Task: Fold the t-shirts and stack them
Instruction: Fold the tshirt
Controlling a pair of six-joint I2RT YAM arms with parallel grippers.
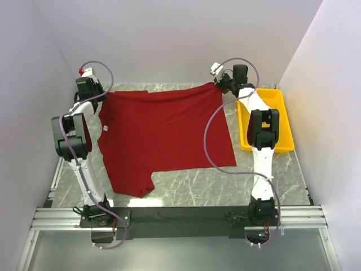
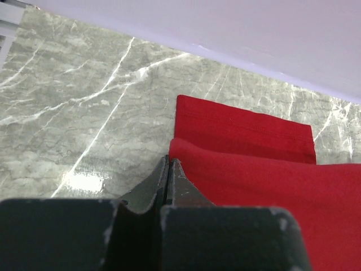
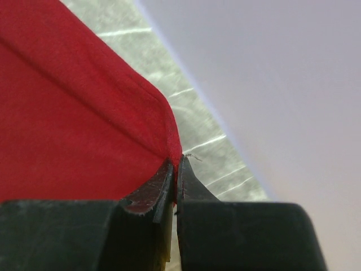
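Observation:
The dark red t-shirt (image 1: pixel 163 132) lies spread flat on the marble table, one sleeve toward the near edge. My right gripper (image 1: pixel 219 86) is at the shirt's far right corner, shut on it. In the right wrist view the red cloth (image 3: pixel 84 113) runs into the closed tips (image 3: pixel 176 161), creases fanning out from them. My left gripper (image 1: pixel 97 93) is at the far left corner. In the left wrist view its jaws (image 2: pixel 168 160) are shut, and the shirt's folded edge (image 2: pixel 237 169) lies against the right fingertip. The cloth is pinched between them.
A yellow plastic tray (image 1: pixel 285 121) stands on the right side of the table beside the right arm. White walls close in the far side and both sides. A metal rail (image 1: pixel 180 217) carrying both arm bases runs along the near edge.

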